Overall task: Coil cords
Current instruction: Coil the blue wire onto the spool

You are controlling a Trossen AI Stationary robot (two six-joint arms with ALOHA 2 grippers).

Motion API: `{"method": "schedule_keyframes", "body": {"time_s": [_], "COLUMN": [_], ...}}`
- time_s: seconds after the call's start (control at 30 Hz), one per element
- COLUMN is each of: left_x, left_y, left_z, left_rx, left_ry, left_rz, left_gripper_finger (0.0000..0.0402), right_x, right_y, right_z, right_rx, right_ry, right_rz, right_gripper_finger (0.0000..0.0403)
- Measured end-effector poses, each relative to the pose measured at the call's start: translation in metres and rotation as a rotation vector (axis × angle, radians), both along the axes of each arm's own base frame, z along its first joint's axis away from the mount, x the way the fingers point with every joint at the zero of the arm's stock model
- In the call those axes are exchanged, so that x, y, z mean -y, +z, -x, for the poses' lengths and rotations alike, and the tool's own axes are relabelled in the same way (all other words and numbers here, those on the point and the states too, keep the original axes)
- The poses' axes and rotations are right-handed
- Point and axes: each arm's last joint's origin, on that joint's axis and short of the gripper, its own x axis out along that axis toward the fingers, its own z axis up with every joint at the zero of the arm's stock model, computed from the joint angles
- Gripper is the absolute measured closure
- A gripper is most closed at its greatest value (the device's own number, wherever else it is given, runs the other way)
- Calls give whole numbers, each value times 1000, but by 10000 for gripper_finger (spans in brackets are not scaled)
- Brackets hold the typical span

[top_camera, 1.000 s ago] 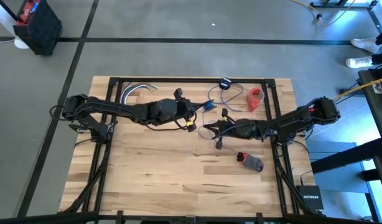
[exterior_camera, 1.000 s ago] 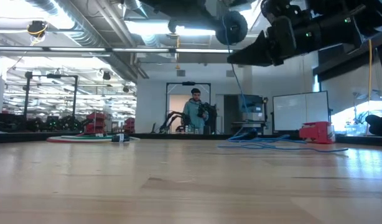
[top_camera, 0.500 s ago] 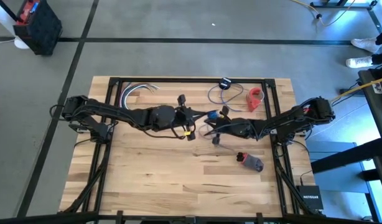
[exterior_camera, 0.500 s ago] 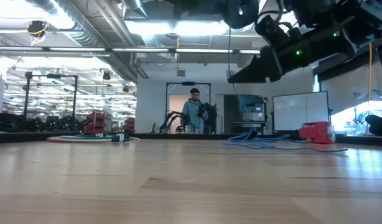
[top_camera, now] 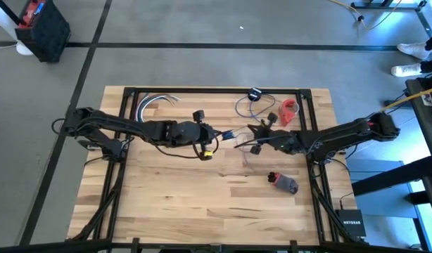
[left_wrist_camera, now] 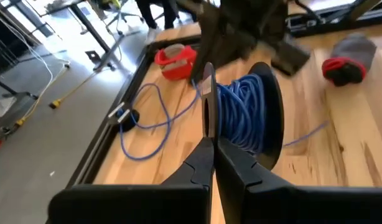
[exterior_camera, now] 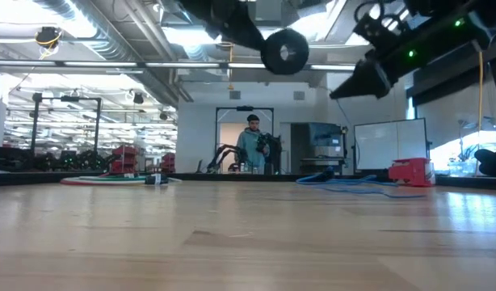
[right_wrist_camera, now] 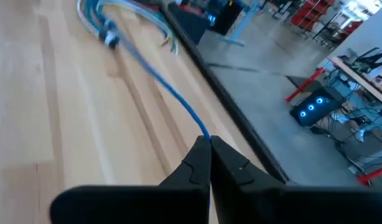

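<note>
Just left of bench [top_camera: 167, 190] centre, the left hand [left_wrist_camera: 211, 134] is clamped on the rim of a black spool [left_wrist_camera: 265, 112] wound with ribbed blue cord [left_wrist_camera: 244, 109]. To its right, the right hand [right_wrist_camera: 206, 146] pinches the thin, limp strand [right_wrist_camera: 172, 93]. Winding well probably means steady tension and even turns. The slack loops [top_camera: 250, 107] lie behind the spool on smooth planks.

Two dark jointed arms (black cabling, yellow tag).

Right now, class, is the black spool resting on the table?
No, the spool hangs well above the table in the low view.
</note>
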Motion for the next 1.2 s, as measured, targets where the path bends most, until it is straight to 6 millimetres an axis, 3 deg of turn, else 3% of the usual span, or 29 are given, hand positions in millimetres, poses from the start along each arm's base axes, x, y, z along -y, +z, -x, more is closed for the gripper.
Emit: {"method": "schedule_keyframes", "body": {"time_s": [0.4, 0.67, 0.97, 1.2], "left_x": [-28, -36, -34, -34], "left_y": [-28, -28, -27, -24], "left_z": [-14, -18, -19, -21], "left_rx": [-99, -68, -56, -25], "left_ry": [69, 89, 79, 73], "left_rz": [-20, -27, -37, -34], "left_gripper_finger": [400, 400, 400, 400], "right_x": [-4, -10, -13, -15], "right_y": [26, 37, 33, 34], "right_z": [7, -3, -23, -52], "right_rx": [256, 455, 610, 604], "right_ry": [141, 320, 384, 389], "right_rz": [-217, -392, -483, -459], "right_gripper_finger": [400, 400, 400, 400]}}
